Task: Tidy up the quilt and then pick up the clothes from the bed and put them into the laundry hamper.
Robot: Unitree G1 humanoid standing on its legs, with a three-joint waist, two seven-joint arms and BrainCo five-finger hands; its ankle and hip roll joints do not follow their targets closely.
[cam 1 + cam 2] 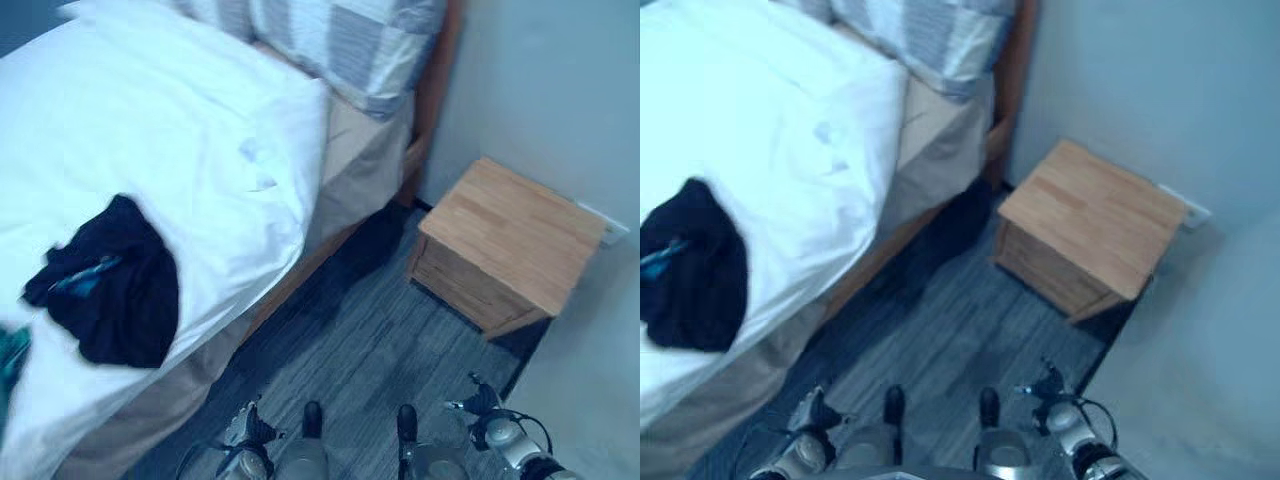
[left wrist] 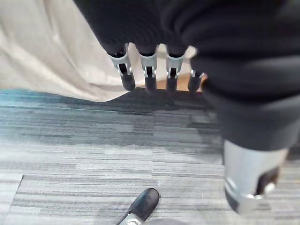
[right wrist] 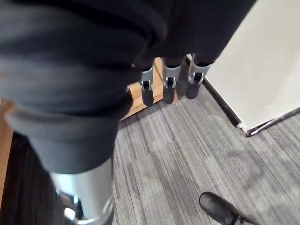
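Quilt, white, spread over the bed; dark clothes lie bunched on it near the bed's side edge. Left hand and right hand hang low over grey floor (fingers straight, holding nothing), beside a wooden nightstand.

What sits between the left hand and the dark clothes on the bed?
Nothing visible. The left hand hangs low by the bed's side, fingers straight, holding nothing. The dark clothes lie in the open on the white quilt, near its edge.
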